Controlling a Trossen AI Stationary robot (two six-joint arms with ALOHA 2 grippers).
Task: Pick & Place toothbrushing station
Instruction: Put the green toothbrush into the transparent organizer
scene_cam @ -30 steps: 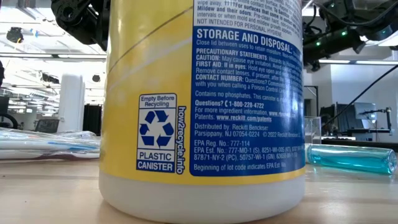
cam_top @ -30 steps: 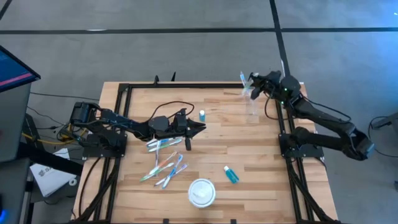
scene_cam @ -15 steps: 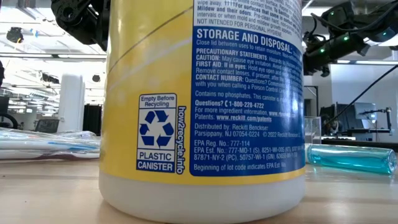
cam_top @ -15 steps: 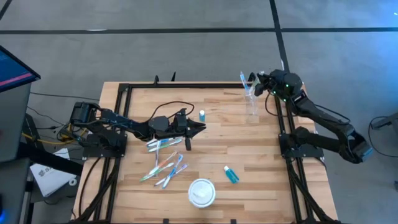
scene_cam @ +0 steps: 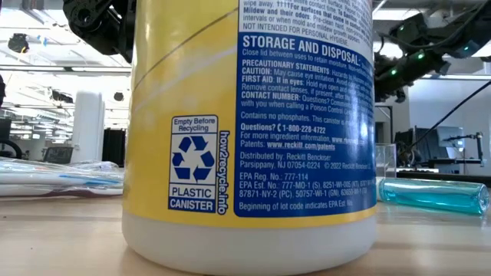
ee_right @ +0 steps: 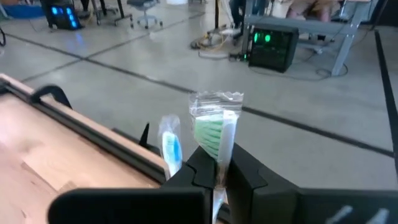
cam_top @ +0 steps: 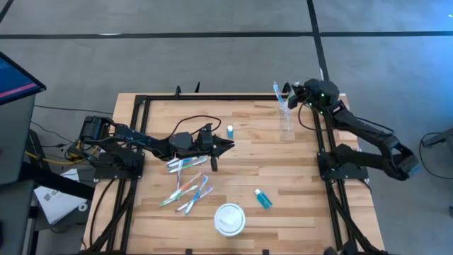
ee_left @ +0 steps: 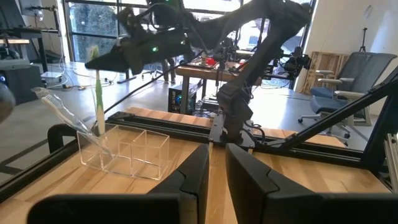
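A clear holder (cam_top: 286,117) stands at the table's far right; it also shows in the left wrist view (ee_left: 124,152). A blue-headed toothbrush (ee_right: 171,149) leans in it. My right gripper (cam_top: 291,94) is above it, shut on a wrapped green toothbrush (ee_left: 99,102). My left gripper (cam_top: 228,146) waits mid-table, empty, its fingers (ee_left: 193,180) close together. Several toothbrushes (cam_top: 187,185) lie flat at the centre left. One tube (cam_top: 230,131) stands mid-table and another (cam_top: 262,199) lies near the front. My right gripper pinches the green toothbrush's handle just below the head (ee_right: 217,163) between its two fingers. The fingers come level from the table's right side, across the brush. The brush stands upright, head (ee_right: 214,127) up. Its lower end (ee_left: 99,129) reaches into the holder's mouth.
A large white-lidded canister (cam_top: 230,218) stands near the front edge and fills most of the low view (scene_cam: 253,130). Black rails (cam_top: 134,142) frame the table on the left, right and far sides.
My right arm's wrist has swung a little toward the table's far edge, while its gripper has stayed over the clear holder, still shut on the green toothbrush.
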